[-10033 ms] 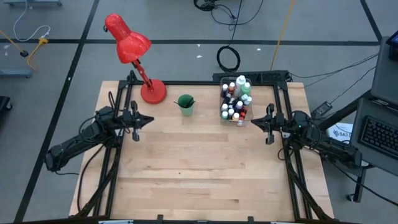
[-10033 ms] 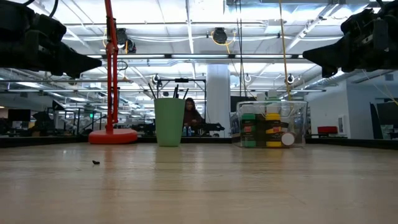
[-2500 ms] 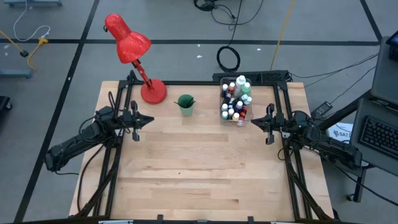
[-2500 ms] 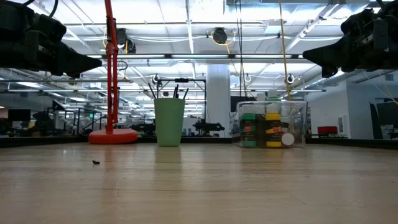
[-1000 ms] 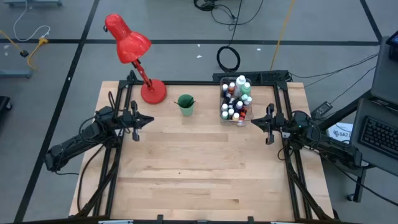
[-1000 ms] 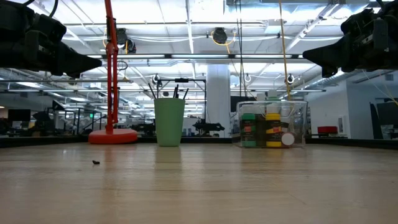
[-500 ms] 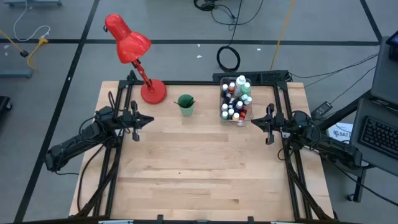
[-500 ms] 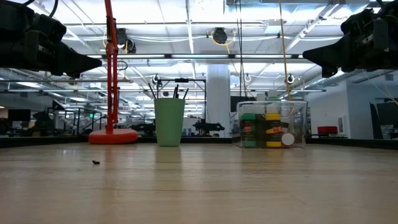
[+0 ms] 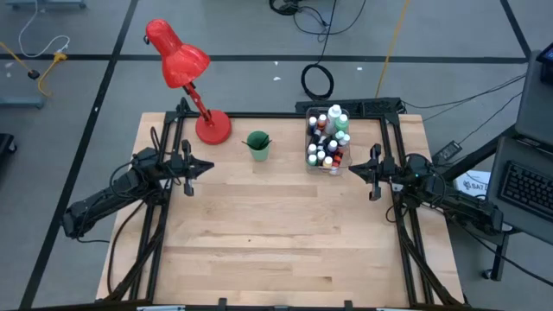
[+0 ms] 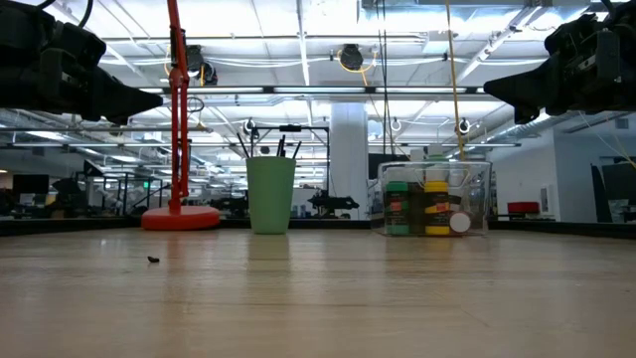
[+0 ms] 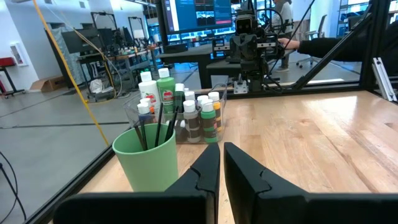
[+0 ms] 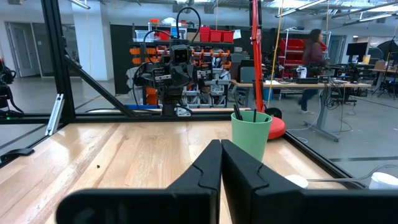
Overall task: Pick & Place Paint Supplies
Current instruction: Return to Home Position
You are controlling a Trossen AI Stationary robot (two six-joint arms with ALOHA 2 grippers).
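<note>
Currently, left gripper [image 9: 207,165]: fingers pressed together, nothing between them; hovers above the table's left edge, aimed right across the wood.
Right gripper [image 9: 351,170]: fingers closed too, empty; hovers above the right edge, aimed left, just near of the clear bin's near end.
Small paint bottles [image 9: 323,156]: white-capped, mixed colours, packed inside the clear bin [image 10: 437,171]; green and yellow ones show through the wall at table height.
Tall green bottle [image 11: 165,88]: upright at the bin's far end, rising above the small ones.
Tall white bottle [image 11: 148,87]: upright just beside the green one, same end of the bin.
Brushes [image 11: 157,124]: thin dark handles, standing tilted in the green cup [image 9: 257,144], tips above its rim.
Green cup, place: far middle of the table, between lamp base and bin, apart from both.
Red desk lamp [image 9: 212,128]: base at the far left of the table, head leaning out past the far-left corner.
Table [image 9: 276,233]: pale wood; one small dark speck [image 10: 152,260] left of centre.
Room beyond: a person [image 12: 311,53] behind the lamp, seen from the right wrist.
</note>
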